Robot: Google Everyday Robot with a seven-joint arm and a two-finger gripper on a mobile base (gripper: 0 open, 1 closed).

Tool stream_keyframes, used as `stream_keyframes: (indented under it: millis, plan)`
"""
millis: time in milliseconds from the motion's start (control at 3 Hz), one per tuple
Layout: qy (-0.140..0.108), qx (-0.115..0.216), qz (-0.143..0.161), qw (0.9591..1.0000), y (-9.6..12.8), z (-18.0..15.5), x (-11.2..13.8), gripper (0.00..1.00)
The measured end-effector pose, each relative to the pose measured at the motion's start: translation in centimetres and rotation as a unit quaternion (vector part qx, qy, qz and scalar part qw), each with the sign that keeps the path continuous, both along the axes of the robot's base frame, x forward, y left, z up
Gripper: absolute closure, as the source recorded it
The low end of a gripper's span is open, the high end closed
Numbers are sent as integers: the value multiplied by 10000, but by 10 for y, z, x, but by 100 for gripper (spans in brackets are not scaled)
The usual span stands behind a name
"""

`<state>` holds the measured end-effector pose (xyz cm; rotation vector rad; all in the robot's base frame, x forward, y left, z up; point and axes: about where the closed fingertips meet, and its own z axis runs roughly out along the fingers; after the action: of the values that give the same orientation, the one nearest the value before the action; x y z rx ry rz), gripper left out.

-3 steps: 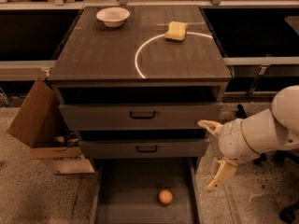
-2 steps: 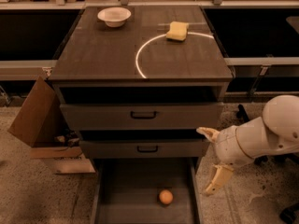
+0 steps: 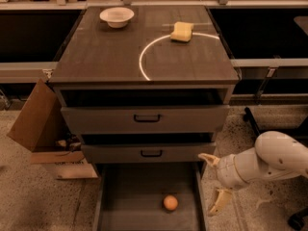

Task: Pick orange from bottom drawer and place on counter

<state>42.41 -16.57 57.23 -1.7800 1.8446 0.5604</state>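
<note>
Grey bottom drawer (image 3: pixel 125 196) holds the orange (image 3: pixel 170 203) at eight o'clock from the gripper (image 3: pixel 214 181). Its jaws are spread, so best carry them above the fruit, then descend centred.

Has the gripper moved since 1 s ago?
Yes. The open gripper has dropped: earlier level with the middle drawer front, it now hangs lower, alongside the open bottom drawer.
</note>
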Motion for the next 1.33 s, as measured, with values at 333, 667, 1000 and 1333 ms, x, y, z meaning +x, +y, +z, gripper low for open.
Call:
stream_keyframes:
  millis: [333,667,1000,1333]
  plan:
    - [206,298,54,9993,-6,-58,1,0]
    - [379,451,68,9982,-2,-83,-4,0]
    - [379,451,68,9982,-2,-83,-4,0]
    - [420,427,70,9982,-7,-117,2,0]
